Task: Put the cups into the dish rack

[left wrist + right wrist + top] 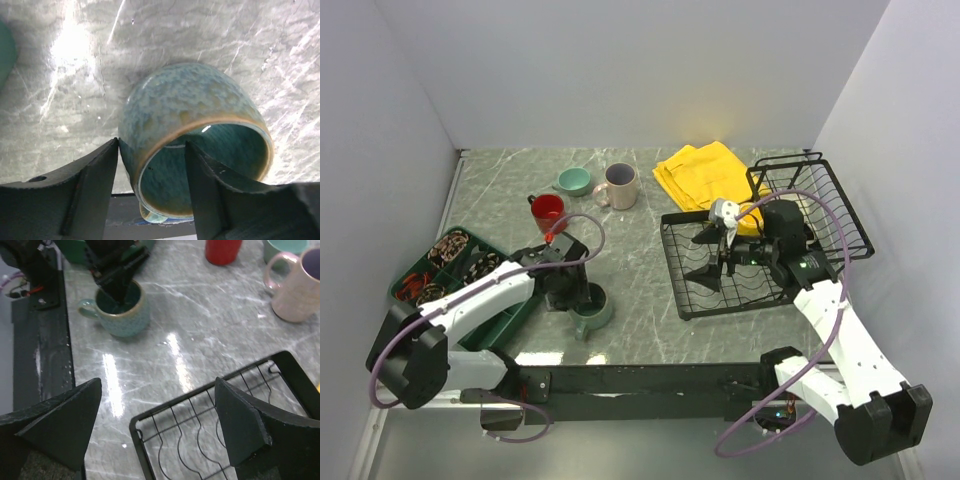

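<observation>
Grey-teal mug [190, 115]: close left gripper [152, 144], astride its wall but not yet clamped, squarely, then lift level. Right gripper [158, 382] spread wide, empty, above rack [131, 426].

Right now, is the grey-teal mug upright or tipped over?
Upright. The grey-teal mug sits on its base, mouth facing up, with one finger of the left gripper inside it.

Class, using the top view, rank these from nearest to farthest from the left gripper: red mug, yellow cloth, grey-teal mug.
1. Grey-teal mug, front, left gripper straddling its rim.
2. Red mug, behind it.
3. Yellow cloth, back right by the dish rack.
</observation>
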Available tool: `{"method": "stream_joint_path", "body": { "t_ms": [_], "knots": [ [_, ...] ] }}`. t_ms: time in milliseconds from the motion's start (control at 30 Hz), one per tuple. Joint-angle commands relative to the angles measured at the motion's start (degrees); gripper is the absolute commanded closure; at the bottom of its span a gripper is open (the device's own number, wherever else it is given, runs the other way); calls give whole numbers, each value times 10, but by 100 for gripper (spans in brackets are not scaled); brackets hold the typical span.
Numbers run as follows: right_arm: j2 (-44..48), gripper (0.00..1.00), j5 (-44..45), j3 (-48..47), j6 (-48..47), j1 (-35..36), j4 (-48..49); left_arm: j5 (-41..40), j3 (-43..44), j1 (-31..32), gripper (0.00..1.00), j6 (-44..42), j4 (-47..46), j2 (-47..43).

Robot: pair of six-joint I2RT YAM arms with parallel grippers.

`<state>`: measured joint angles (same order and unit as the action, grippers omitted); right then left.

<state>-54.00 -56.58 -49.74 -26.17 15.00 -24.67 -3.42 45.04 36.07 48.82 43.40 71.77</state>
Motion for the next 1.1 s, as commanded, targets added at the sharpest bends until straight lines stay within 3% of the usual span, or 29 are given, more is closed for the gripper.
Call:
{"method": "stream_joint_path", "body": {
  "t_ms": [0, 167, 367, 433, 467, 567, 600, 667, 767, 900, 1067],
  "knots": [
    [19, 0, -59, 18, 23, -4, 45, -7, 20, 7, 42, -11, -16, 8],
    [-14, 0, -139, 11, 46, -3, 34, 3, 15, 7, 40, -24, -26, 26],
    [-39, 0, -152, -12, 26, -4, 2, 7, 30, 7, 40, -47, -28, 53],
    [-37, 0, -151, -6, 35, -3, 16, 3, 40, 7, 44, -51, -24, 61],
    [-34, 0, -151, -1, 38, -3, 20, 3, 42, 7, 48, -52, -24, 63],
    [-29, 0, -140, 6, 37, -3, 21, 17, 48, 7, 69, -55, -30, 58],
    [-27, 0, -137, 7, 36, -3, 20, 24, 49, 7, 83, -55, -33, 55],
    [-28, 0, -133, 4, 33, 1, 10, 38, 50, 7, 90, -50, -42, 42],
    [-33, 0, -135, -10, 13, 12, -20, 83, 44, 5, 96, -35, -82, 19],
    [-51, 0, -132, -40, 26, 27, -46, 160, 25, -3, 99, 8, -217, -25],
    [-123, 0, -166, -118, 31, 41, -142, 162, 42, -16, 99, 94, -378, -80]
  ]
}}
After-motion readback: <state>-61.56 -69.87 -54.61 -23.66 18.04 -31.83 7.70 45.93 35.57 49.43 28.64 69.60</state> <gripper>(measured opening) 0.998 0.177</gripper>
